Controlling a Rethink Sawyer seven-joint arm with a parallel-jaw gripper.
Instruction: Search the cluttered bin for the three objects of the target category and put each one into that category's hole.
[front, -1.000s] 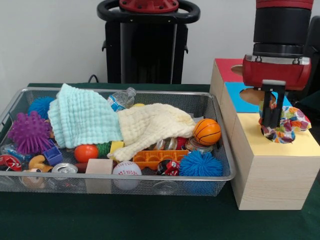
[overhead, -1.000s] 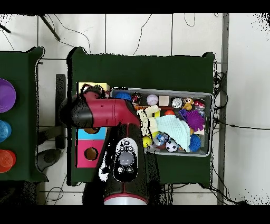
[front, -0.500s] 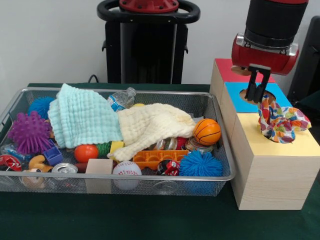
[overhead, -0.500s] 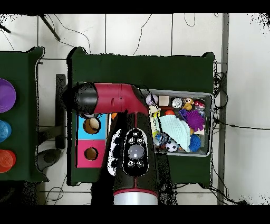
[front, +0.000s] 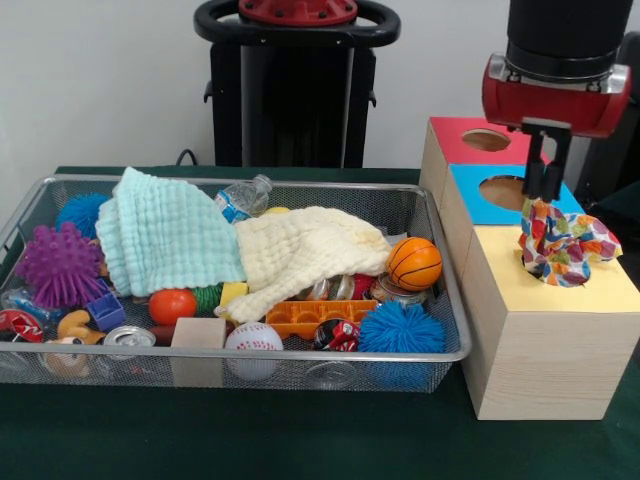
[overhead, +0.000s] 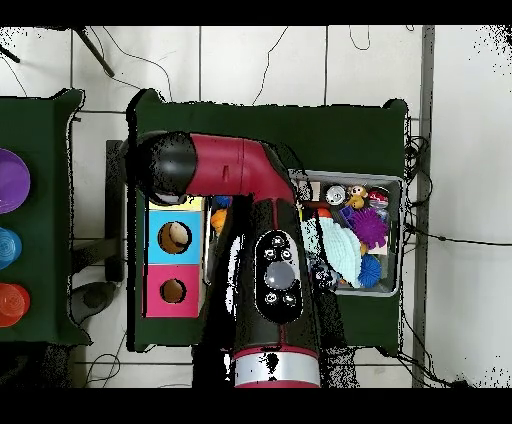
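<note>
Pale wall (front: 100, 80), white tiled floor (overhead: 460, 150)

Wire-mesh bin (front: 300, 352), seemingly wood-grain box (front: 545, 365)

The wire bin (front: 445, 290) is packed full. Two big cloths, a mint one (front: 165, 240) and a cream one (front: 305, 250), lie over the middle and hide what is under them. Balls and small toys fill the front row edge to edge, so there is no bare floor to reach down to.

Beside the bin, the wooden box (front: 540, 350) has three colored tops. The red hole (front: 487, 140) and the blue hole (front: 505, 190) are open, with room above them. The yellow top is blocked by a bright patterned cloth (front: 565, 245) bunched on it (its hole cannot be seen). The gripper (front: 545, 185) hangs just above that cloth.
</note>
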